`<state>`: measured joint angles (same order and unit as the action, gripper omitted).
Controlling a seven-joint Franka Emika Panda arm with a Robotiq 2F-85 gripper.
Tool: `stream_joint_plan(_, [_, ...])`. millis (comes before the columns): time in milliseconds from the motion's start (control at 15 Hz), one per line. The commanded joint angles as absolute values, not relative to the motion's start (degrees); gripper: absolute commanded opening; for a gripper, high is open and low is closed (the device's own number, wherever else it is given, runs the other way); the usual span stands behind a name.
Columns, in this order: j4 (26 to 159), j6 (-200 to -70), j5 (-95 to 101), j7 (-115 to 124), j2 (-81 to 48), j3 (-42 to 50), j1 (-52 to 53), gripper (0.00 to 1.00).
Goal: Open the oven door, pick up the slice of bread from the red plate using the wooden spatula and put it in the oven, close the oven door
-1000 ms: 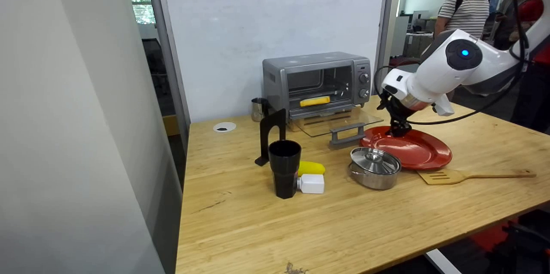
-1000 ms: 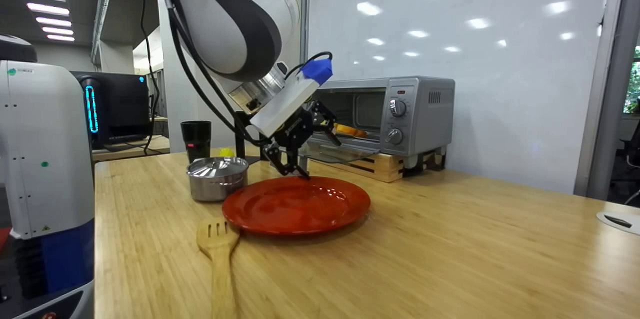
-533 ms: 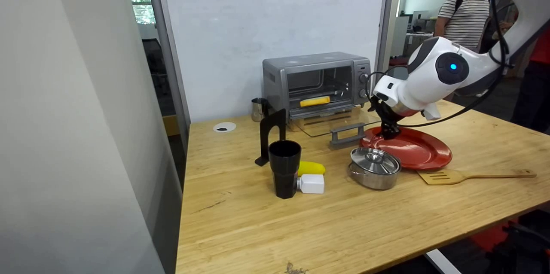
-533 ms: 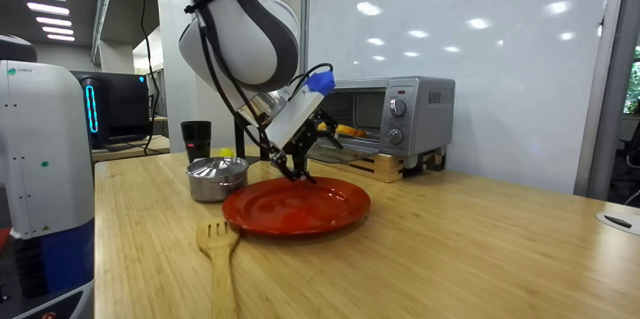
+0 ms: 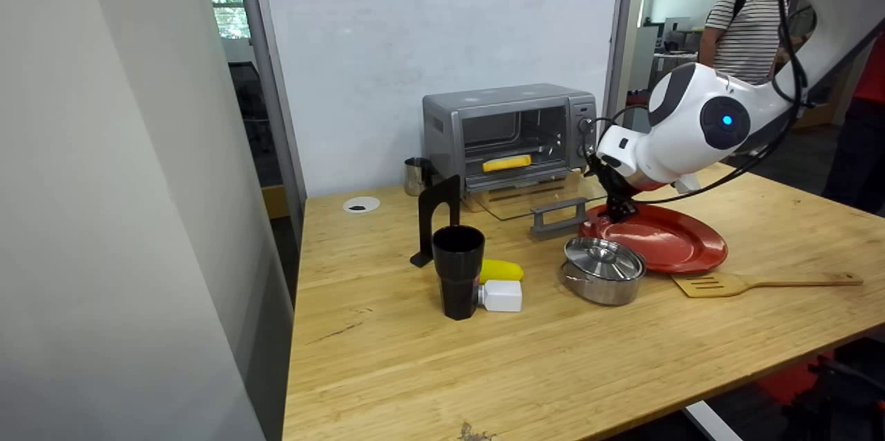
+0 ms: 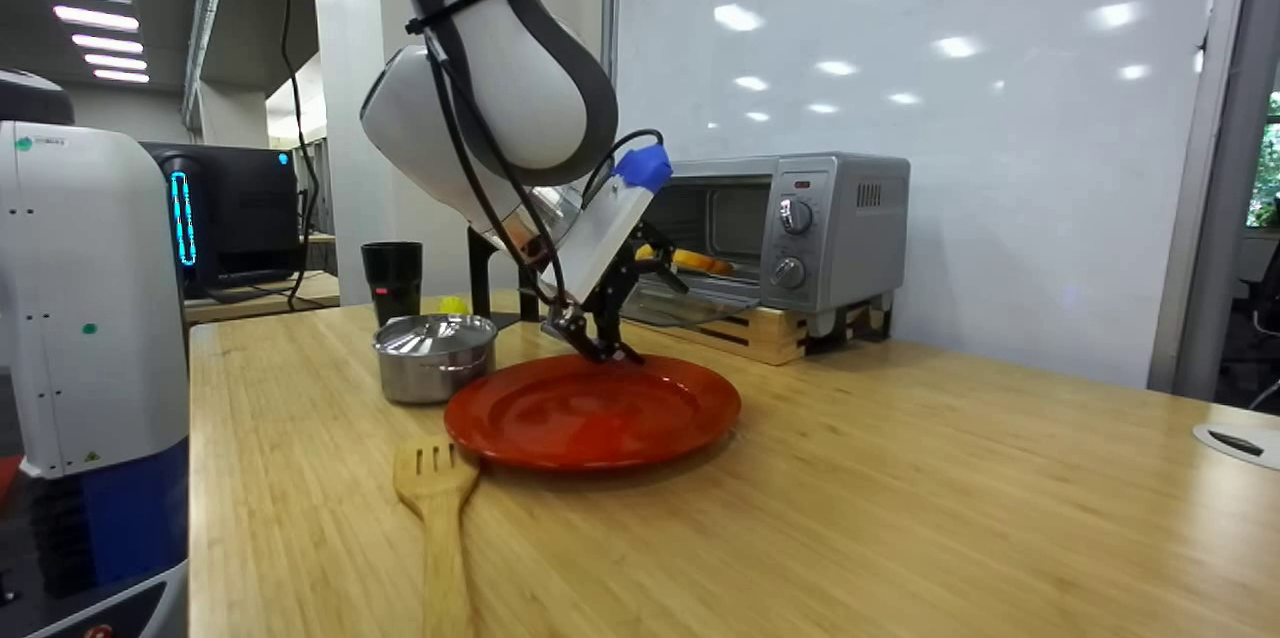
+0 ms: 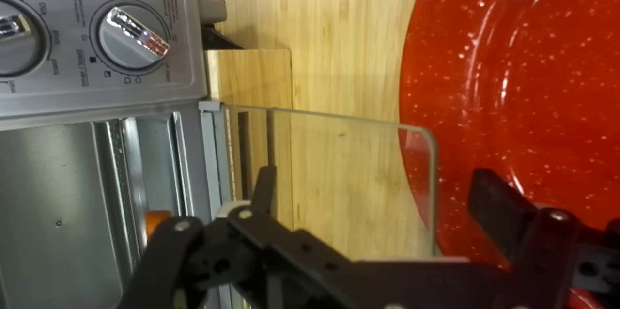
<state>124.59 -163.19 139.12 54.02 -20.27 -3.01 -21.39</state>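
1. Bread slice (image 5: pixel 507 163) lies inside the oven (image 5: pixel 511 92), so we judge only closing remains.
2. We have the gripper (image 6: pixel 659 322) in front of the oven, fingers (image 7: pixel 501 209) spread, holding nothing.
3. We should hook the oven door (image 7: pixel 339 173) from below and swing it up smoothly.

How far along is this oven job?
Not done yet: the clear glass oven door is lowered, and the flat yellow slice of bread sits inside the boxy silver toaster oven; the slotted wooden spatula lies beside the round red plate.
In hand: the open black gripper, holding nothing, is near the door, probably to shut it.
Left: closing the door, since the oven stands open.
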Motion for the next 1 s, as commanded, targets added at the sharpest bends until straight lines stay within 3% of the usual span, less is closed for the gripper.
stream_joint_plan(0, [123.7, -161.5, 143.6, 57.0, -20.8, -4.3, -22.0, 1.0])
stream_joint_plan(933, [122.3, -155.4, 149.3, 60.7, -21.2, -6.8, -22.4, 1.0])
